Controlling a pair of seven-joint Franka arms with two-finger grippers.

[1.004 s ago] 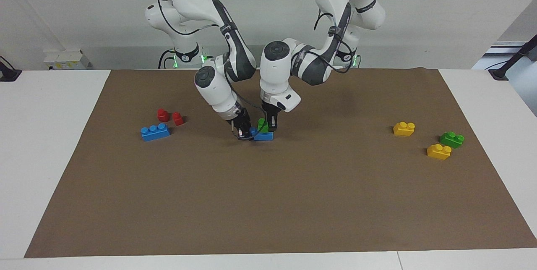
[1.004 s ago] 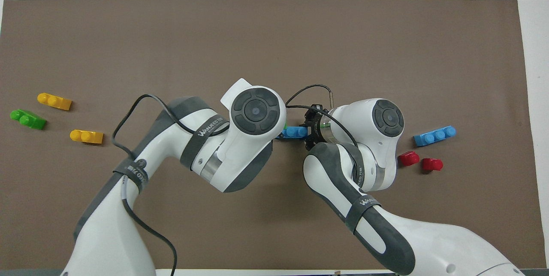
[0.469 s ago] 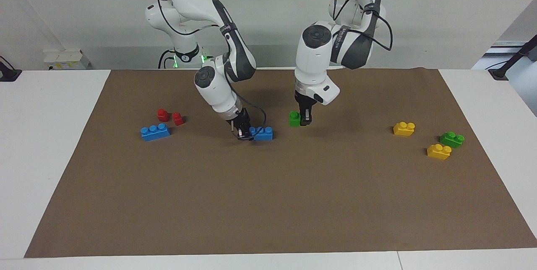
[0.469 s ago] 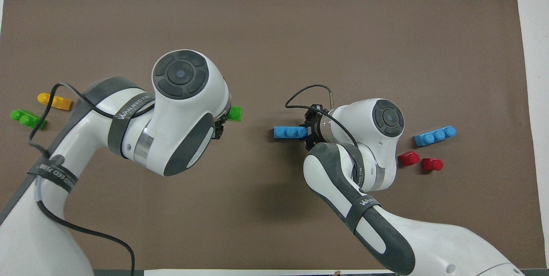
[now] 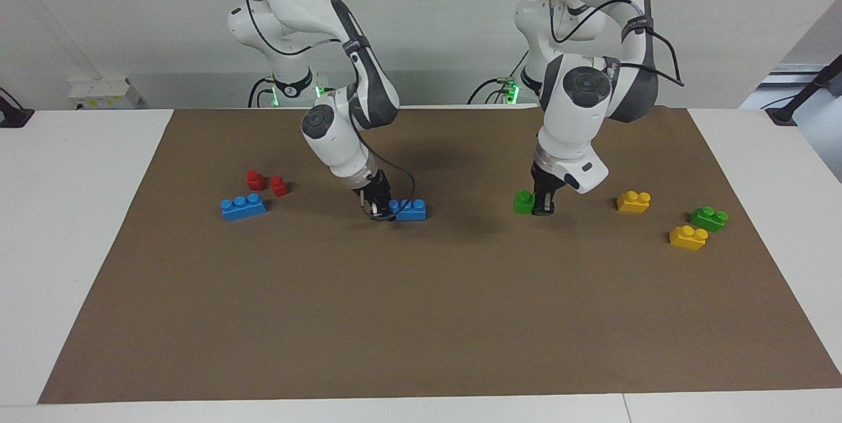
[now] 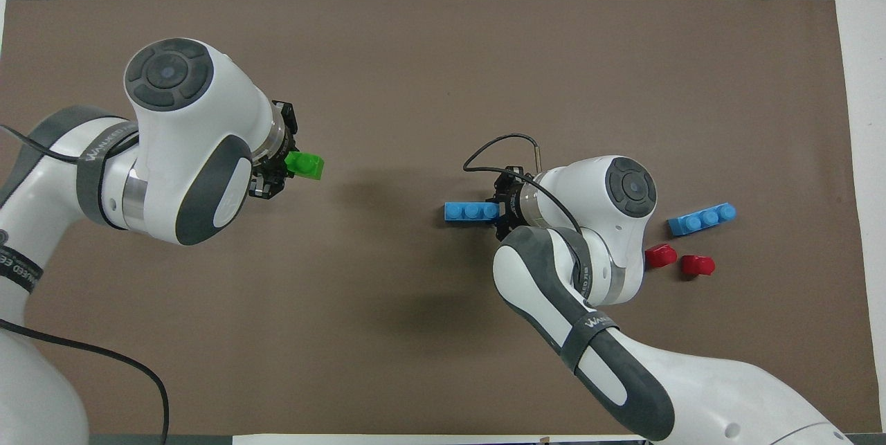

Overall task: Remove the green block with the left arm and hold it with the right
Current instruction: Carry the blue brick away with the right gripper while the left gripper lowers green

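The left end effector [image 5: 541,207], right of centre in the facing frame, is clamped on the green block [image 5: 524,202], which sticks out sideways from the fingers. In the overhead frame the block [image 6: 304,165] shows at middle left, jutting from under the wrist. Whether it rests on the brown mat [image 5: 421,318] or hangs just above I cannot tell; it looks very low. It sits well apart from the blue brick [image 5: 410,210] at frame centre, so the removal looks done.

The right end effector [image 5: 378,204] is clenched on that brick's end, at a slant, pinning it to the counter [image 5: 79,225]. That is likely why the base kept its place as the green piece came free.

The blocks are glossy moulded plastic with round studs on top. The mat is matte and fine-grained, and probably gives some grip.

Loose pieces lie at both edges: two red bits [image 5: 266,183] and a second blue brick [image 5: 243,206] at middle left, two yellow bricks [image 5: 633,201] and a darker green one [image 5: 708,218] at right.
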